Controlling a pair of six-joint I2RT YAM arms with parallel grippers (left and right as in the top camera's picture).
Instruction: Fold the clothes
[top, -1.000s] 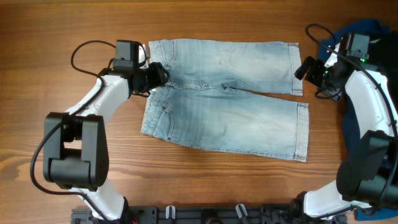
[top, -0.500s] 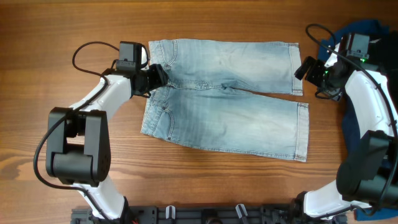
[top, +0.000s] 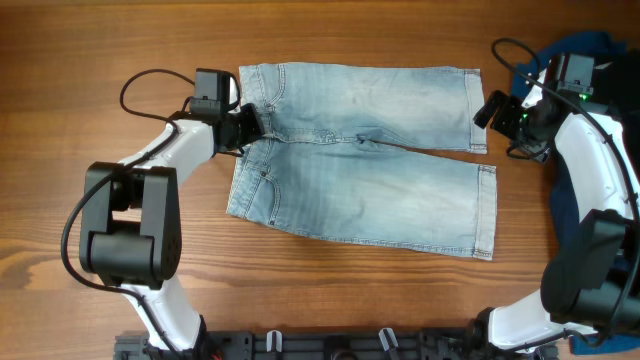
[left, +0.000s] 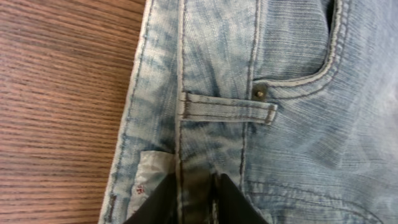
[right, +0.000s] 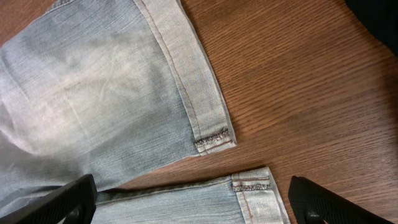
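Overhead: jeans (top: 365, 160) lie flat mid-frame on the desk (top: 80, 60); left wrist: left end effector (left: 194, 200) pinches the waistband, so lift-and-fold likely follows; right wrist: right end effector (right: 193, 202) stands wide apart over the cuffs, needing descent.

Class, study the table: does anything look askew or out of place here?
The jeans lie flat but skewed: the two legs splay apart toward the cuffs rather than lying parallel. A dark blue garment sits bunched at the table's edge behind the right arm.
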